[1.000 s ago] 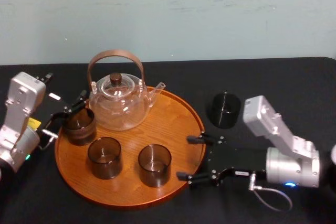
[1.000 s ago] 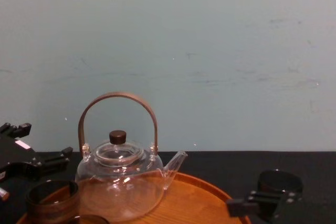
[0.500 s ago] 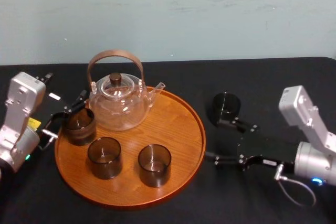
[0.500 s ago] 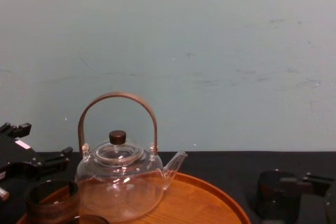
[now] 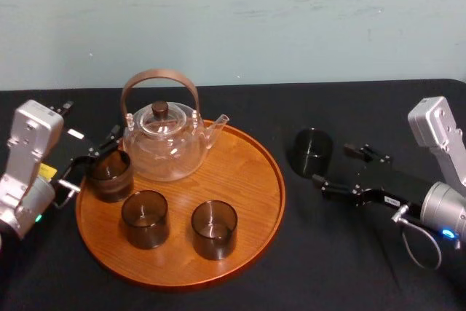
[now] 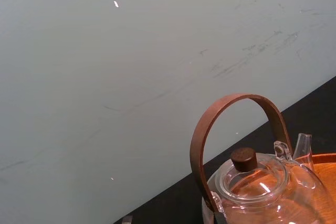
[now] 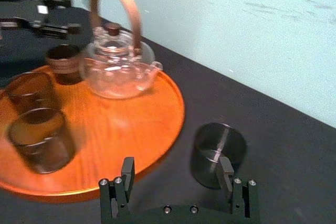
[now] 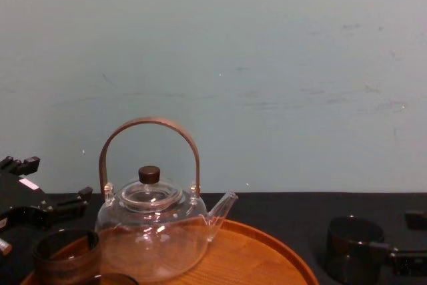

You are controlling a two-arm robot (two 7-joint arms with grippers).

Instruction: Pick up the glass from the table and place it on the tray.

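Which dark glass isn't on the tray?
The smoky brown tumbler on the black tablecloth right of the round orange-brown wooden tray, near the right gripper; three others stand on it.

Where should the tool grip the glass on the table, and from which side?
Across its straight side wall, from the robot's right: the glass stands upright beside the tray, with the open right tool level with it. The left tool waits at the tray's left.

Bare table (image 5: 291, 213) between glass (image 5: 310, 152) and tray (image 5: 247, 180), teapot (image 5: 166, 143) blocking tray rear

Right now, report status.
Right pincer open beside the glass on table. Left pincer open, idle left of the tray. Nothing between glass and tray.
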